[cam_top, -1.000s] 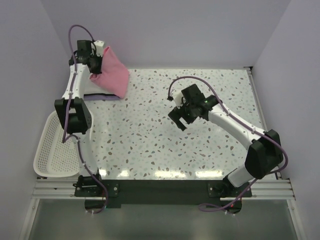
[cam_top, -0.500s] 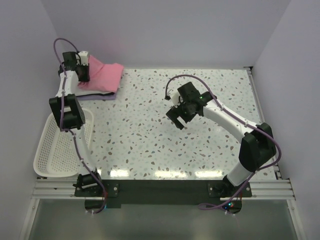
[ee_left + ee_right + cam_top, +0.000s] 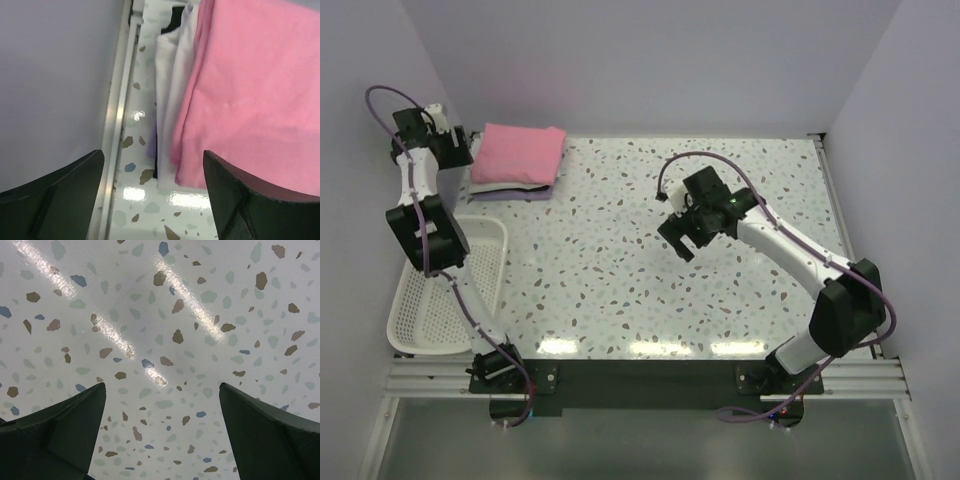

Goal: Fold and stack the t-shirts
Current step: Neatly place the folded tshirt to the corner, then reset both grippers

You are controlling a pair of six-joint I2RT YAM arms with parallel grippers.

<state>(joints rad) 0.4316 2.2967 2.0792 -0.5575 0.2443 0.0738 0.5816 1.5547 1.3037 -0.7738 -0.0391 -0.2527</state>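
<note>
**— What's your left gripper up to?**

**— ** Fingers are apart with nothing in them, just beside the left end of the pink t-shirt. My right gripper is spread wide over bare table. The pink one's folded on top of the white t-shirt in the far-left corner, long axis running left-right along the back wall.

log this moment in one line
pink shirt folded, on top of white shirt | left gripper open, empty, beside them | right gripper open, empty, above table
</note>
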